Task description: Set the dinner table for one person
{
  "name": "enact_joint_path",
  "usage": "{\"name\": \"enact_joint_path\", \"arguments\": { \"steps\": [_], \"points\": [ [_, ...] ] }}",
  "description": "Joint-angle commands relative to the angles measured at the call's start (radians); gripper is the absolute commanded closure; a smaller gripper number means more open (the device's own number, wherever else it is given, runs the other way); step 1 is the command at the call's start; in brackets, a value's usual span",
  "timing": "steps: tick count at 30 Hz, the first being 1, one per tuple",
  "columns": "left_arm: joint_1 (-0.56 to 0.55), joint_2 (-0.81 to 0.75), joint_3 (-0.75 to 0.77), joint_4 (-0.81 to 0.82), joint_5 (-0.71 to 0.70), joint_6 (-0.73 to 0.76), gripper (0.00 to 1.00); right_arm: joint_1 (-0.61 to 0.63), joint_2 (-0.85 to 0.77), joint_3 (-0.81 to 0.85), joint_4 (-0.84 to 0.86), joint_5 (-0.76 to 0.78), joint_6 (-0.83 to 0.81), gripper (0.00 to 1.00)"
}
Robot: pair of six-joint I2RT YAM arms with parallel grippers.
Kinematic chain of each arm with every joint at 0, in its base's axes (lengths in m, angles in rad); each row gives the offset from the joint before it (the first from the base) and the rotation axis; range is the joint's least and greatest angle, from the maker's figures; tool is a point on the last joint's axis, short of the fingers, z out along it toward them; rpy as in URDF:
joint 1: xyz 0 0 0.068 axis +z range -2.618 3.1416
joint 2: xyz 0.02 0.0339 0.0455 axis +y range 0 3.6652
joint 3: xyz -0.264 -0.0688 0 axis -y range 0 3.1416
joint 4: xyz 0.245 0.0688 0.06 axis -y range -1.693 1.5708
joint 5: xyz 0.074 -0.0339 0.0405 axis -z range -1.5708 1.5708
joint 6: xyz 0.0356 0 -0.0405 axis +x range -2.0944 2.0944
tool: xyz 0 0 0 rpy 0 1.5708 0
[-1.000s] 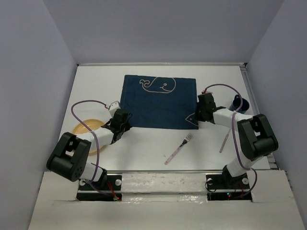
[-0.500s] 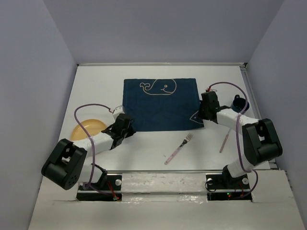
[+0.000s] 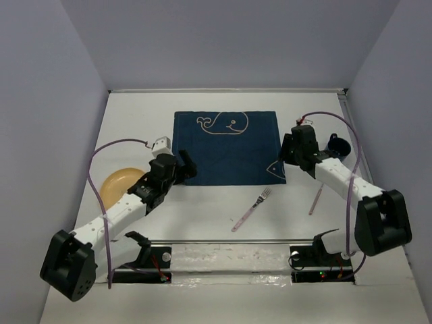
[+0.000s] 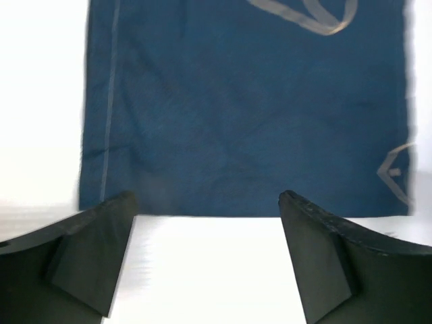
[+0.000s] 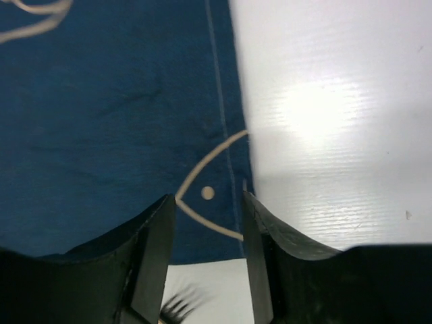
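Note:
The dinner table (image 3: 202, 216) is a white top between lavender walls. A navy placemat (image 3: 226, 147) with a white whale drawing lies flat at its middle. My left gripper (image 3: 188, 165) hovers at the mat's near left corner, jaws wide open with nothing between them; in the left wrist view the left gripper (image 4: 206, 202) frames bare table (image 4: 209, 270) just short of the mat's near edge (image 4: 250, 108). My right gripper (image 3: 285, 154) stands over the near right corner, open; in its wrist view the right gripper (image 5: 207, 197) straddles the fish drawing on the mat (image 5: 115, 121).
A yellow plate (image 3: 120, 183) lies at the left, partly under the left arm. A pink-handled fork (image 3: 252, 209) lies near the front middle, its tines (image 5: 177, 307) below the right fingers. Another pink utensil (image 3: 316, 200) and a dark blue cup (image 3: 337, 144) are at the right.
Both grippers went from shut to open at the mat's near corners. The mat shifted slightly nearer and squared up. Both arms stretched further out.

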Motion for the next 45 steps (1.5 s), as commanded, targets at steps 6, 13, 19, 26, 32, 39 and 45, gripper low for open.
{"name": "enact_joint_path", "arguments": {
  "steps": [6, 13, 19, 26, 32, 39, 45],
  "points": [
    [-0.032, -0.279, 0.244, -0.036, -0.002, 0.171, 0.01, 0.235, -0.109, -0.009, 0.232, -0.164, 0.169, 0.43],
    [-0.032, -0.46, 0.35, -0.051, -0.123, 0.316, 0.01, 0.598, 0.168, 0.181, 0.465, -0.115, 0.275, 0.43],
    [-0.032, -0.578, 0.283, -0.01, -0.22, 0.393, 0.01, 0.732, 0.515, 0.537, 0.412, -0.109, 0.257, 0.43],
    [-0.034, -0.641, 0.218, 0.035, -0.215, 0.43, 0.01, 0.807, 0.845, 0.934, 0.277, -0.137, 0.242, 0.44],
    [-0.034, -0.658, 0.212, 0.044, -0.182, 0.435, 0.01, 0.817, 1.035, 1.149, 0.179, -0.119, 0.248, 0.48],
    [-0.034, -0.695, 0.2, 0.058, -0.194, 0.432, 0.01, 0.817, 1.12, 1.252, 0.114, -0.123, 0.252, 0.71],
    [-0.032, -0.687, 0.203, 0.056, -0.192, 0.433, 0.01, 0.817, 0.98, 1.076, 0.318, -0.039, 0.272, 1.0]
  ]
}}
